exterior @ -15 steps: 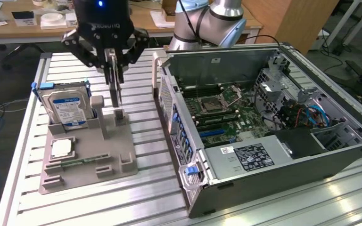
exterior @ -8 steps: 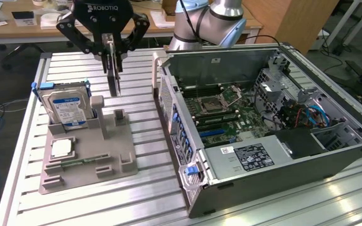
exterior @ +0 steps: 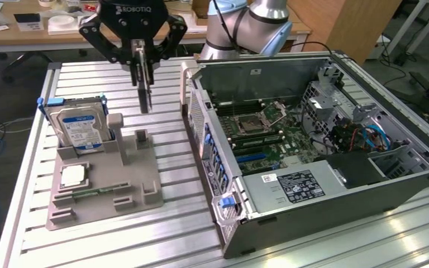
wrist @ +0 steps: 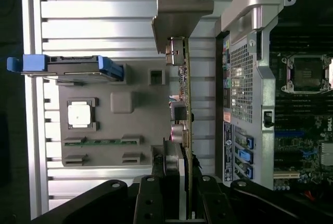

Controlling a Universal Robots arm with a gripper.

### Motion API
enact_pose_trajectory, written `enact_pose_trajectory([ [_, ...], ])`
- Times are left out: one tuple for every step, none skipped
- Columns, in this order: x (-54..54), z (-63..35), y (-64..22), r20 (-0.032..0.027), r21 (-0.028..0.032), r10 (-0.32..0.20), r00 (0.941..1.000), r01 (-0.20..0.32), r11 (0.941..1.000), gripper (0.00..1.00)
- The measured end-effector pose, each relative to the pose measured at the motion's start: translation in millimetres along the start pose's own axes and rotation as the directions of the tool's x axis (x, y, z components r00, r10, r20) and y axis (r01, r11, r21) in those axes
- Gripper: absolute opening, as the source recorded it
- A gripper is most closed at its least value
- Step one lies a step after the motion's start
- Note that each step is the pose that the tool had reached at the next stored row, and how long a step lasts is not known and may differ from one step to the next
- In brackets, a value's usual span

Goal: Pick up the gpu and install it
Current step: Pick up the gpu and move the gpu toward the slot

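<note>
— Where is the gpu [exterior: 145, 100]?
— Aloft, pinched edge-on in the claw [exterior: 143, 72], hanging above the grey holder [exterior: 103, 184] on the slatted bench [exterior: 125, 240].
— And the computer case [exterior: 222, 167]?
— Open just beside it, motherboard [exterior: 274, 139] exposed. The hard drive [exterior: 80, 125] stands upright in the holder.

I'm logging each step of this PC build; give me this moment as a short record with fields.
gripper: shut on the gpu
gpu: held edge-on above the grey holder, apparently clear of it, outside the case
hard drive: upright in the holder
CPU chip: flat in the holder
computer case: open, at the exterior view's right
install: not yet done
</note>
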State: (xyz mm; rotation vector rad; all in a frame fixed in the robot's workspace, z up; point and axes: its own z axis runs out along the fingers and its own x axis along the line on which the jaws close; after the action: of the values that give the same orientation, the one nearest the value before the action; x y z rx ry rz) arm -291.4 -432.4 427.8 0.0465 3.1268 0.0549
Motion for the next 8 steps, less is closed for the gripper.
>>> enact_pose_trajectory([
  [-3.3, 0.0, 0.1, -0.0001, 0.0001, 0.000, 1.0000, 0.000, 1.0000, 0.28],
  [-6.3, 0.1, 0.2, -0.0001, 0.0001, 0.000, 1.0000, 0.000, 1.0000, 0.28],
  [-8.8, 0.2, 0.2, 0.0000, -0.0001, -0.002, 1.0000, 0.002, 1.0000, 0.28],
  [-9.8, 0.2, 0.2, -0.0003, 0.0000, -0.008, 1.0000, 0.008, 1.0000, 0.28],
  [-10.3, 0.2, 0.3, -0.0006, -0.0002, -0.018, 0.9998, 0.018, 0.9998, 0.28],
  [-11.1, 0.2, 0.3, -0.0009, -0.0003, -0.026, 0.9997, 0.026, 0.9997, 0.28],
  [-12.2, 0.2, 0.3, -0.0011, -0.0003, -0.028, 0.9996, 0.028, 0.9996, 0.28],
  [-13.2, 0.2, 0.4, -0.0011, -0.0004, -0.028, 0.9996, 0.028, 0.9996, 0.28],
])
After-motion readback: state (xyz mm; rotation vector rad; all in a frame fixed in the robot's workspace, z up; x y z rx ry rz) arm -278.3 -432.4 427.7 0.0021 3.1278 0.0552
